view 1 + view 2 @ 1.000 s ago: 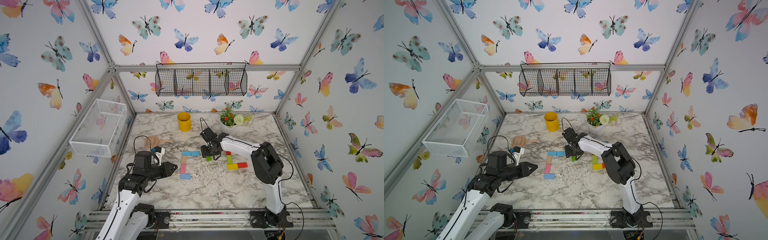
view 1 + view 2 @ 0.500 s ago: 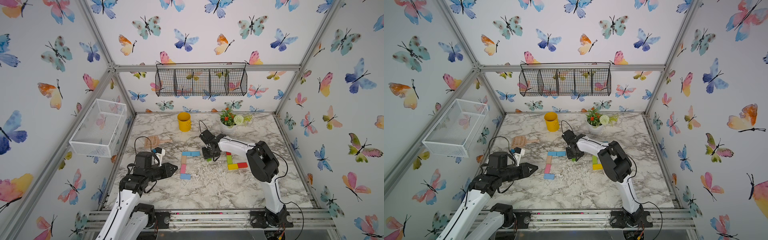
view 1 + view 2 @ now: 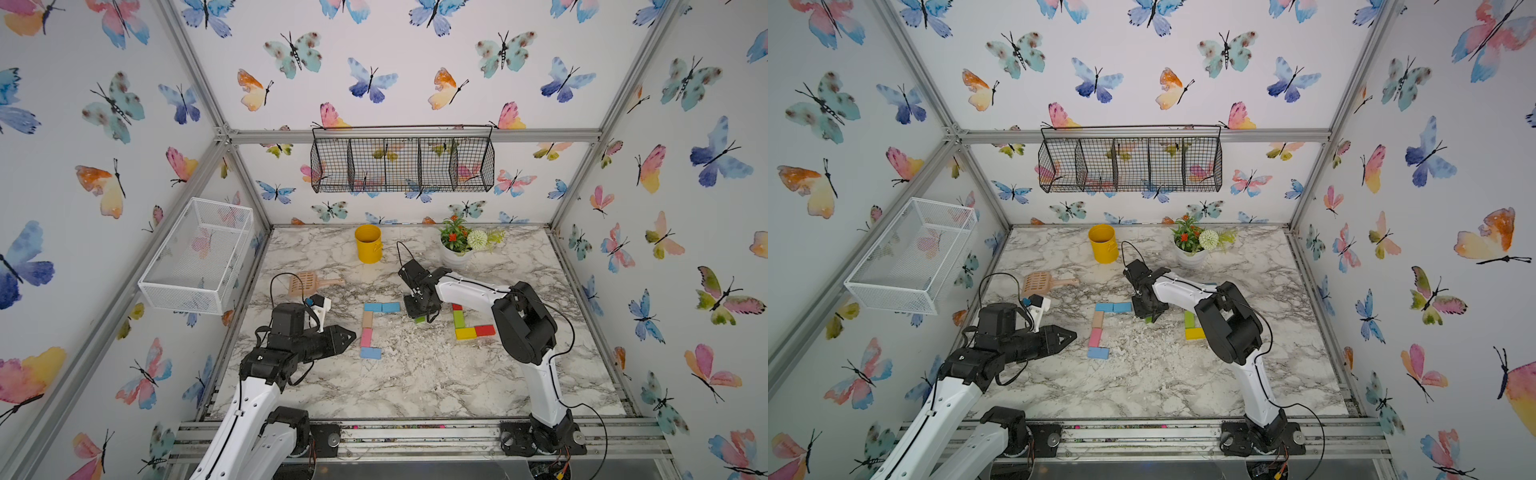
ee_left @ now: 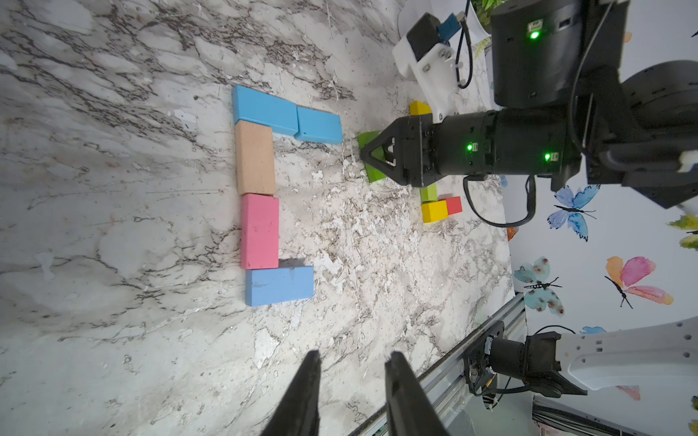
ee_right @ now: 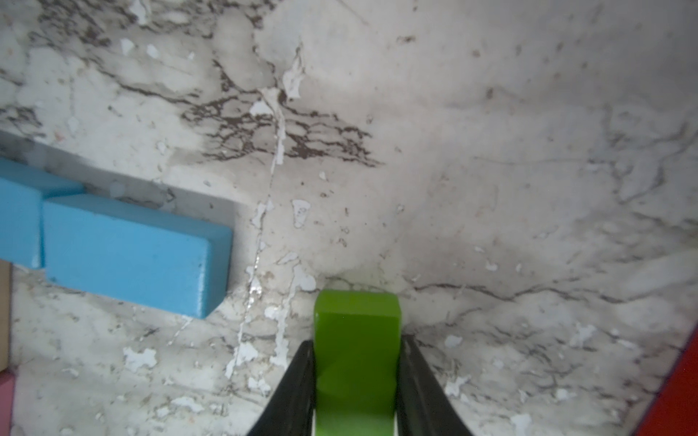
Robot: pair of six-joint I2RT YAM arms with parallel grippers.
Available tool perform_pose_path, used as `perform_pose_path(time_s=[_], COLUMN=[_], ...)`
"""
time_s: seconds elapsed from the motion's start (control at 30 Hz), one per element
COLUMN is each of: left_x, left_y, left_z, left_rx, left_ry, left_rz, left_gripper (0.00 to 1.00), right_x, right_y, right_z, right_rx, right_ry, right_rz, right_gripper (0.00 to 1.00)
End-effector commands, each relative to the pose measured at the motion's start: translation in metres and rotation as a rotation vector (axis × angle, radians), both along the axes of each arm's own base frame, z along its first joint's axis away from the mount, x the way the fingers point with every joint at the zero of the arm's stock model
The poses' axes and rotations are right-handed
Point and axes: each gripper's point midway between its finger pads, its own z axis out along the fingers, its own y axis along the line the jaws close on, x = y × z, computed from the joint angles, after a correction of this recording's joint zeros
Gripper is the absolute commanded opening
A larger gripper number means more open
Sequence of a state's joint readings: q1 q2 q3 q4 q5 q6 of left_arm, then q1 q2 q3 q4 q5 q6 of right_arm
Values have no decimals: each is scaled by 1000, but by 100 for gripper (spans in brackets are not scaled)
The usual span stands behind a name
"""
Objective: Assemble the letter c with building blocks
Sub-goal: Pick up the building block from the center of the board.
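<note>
R gripper [image 5: 357, 341] on glossy, round-edged green block [image 5: 357, 313]

In a top view, the bench [image 3: 1163, 374] carries an open bracket shape. Two light blue blocks [image 3: 1105, 307] lie side by side at the far end, then come a tan block [image 3: 1098, 319], a pink block [image 3: 1095, 337] and a blue block [image 3: 1098, 353] at the near end. The right end effector [image 3: 1148, 315] points down just beside the light blue pair, over a barely visible green block [image 3: 1148, 320]. The left end effector [image 3: 1069, 337] points toward the pink block.
</note>
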State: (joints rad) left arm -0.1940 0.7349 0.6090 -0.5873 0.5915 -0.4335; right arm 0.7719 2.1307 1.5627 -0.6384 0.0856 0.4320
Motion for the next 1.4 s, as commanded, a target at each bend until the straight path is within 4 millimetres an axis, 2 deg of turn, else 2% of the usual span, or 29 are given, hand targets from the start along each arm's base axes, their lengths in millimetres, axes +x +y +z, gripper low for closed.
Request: perform_pose_path(time_s=[0.0, 0.3, 0.53, 0.8, 1.03, 1.37], left_x=[-2, -5, -8, -9, -11, -13], left_y=[-4, -8, -7, -7, -6, -9], left_z=[8, 8, 13, 13, 13, 12], left_rx=[-17, -34, -40, -42, -41, -49], left_ry=[-27, -32, -58, -62, -63, -50], left_rz=[-30, -57, -51, -52, -48, -68], left_gripper=[32, 32, 32, 32, 32, 32], right_x=[-9, -25, -44, -64, -88, -113], right_y=[-1, 4, 21, 24, 26, 34], right_z=[11, 33, 49, 55, 45, 47], right_rx=[3, 48, 150, 167, 177, 165], right_ry=[-3, 2, 26, 56, 120, 43], right_rz=[73, 252, 445, 625, 759, 940], right_gripper=[31, 29, 29, 28, 29, 29])
